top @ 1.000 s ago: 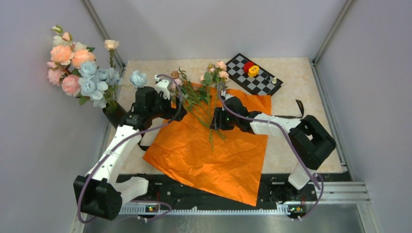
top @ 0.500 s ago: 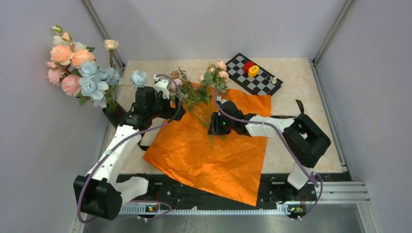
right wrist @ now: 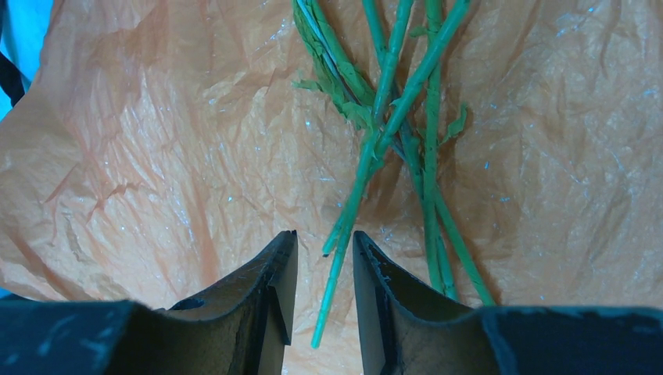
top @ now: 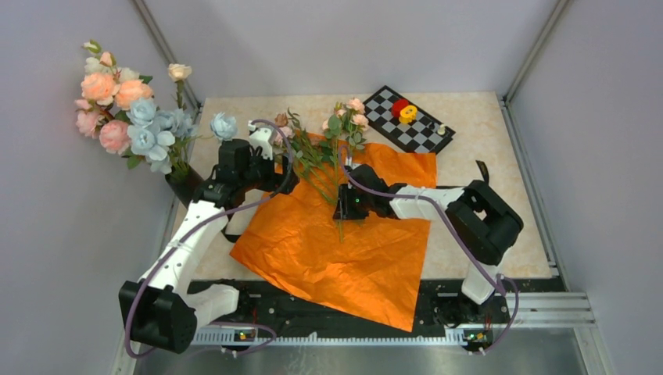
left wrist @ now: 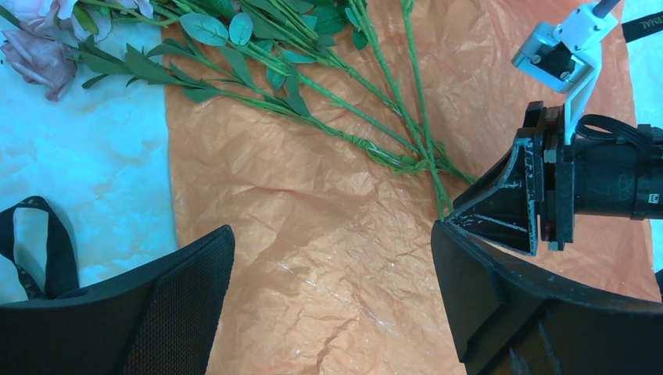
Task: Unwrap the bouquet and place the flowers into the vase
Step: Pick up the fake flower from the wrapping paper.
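**Top view.** In the last second the right arm has reached further to the left over the orange paper [top: 344, 258]. The right pincer [top: 342, 209] now stands at the lower ends of the flowers [top: 320, 160], which lie on the paper in the middle of the frame. The left pincer [top: 281, 178] has not moved. The vase [top: 186, 187] stands at the left edge of the bench [top: 485, 117], with a big bunch of blooms above it.

**Left wrist view.** The left pincer is released wide and carries nothing. At the upper right a black strap [left wrist: 643, 27] shows white letters, and only the ending "NAL" can be read.

**Right wrist view.** The right pincer has narrowed around one green stem [right wrist: 338, 262] but is not yet clenched, because a small gap remains. I judge that it prepares to lift this stem for the vase. No other writing is readable.
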`<state>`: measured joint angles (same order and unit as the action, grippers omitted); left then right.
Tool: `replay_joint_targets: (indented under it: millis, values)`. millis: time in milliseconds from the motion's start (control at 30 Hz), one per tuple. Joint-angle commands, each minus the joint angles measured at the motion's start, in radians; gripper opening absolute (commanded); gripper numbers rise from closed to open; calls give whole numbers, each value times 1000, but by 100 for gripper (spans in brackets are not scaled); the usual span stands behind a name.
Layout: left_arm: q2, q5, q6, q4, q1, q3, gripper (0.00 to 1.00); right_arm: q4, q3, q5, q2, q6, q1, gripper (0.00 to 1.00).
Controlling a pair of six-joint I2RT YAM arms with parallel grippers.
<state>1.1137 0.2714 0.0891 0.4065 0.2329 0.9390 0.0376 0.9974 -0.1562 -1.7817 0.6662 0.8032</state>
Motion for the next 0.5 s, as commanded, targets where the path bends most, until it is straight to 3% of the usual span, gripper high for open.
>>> replay_joint_targets:
  millis: [0,467]
  values:
    - [9,8,15,-20,3,20,99,-24,48,-3,-25,6,16,33]
    - [15,14,17,-21,3,20,99,-30,57,-6,-60,4,16,29]
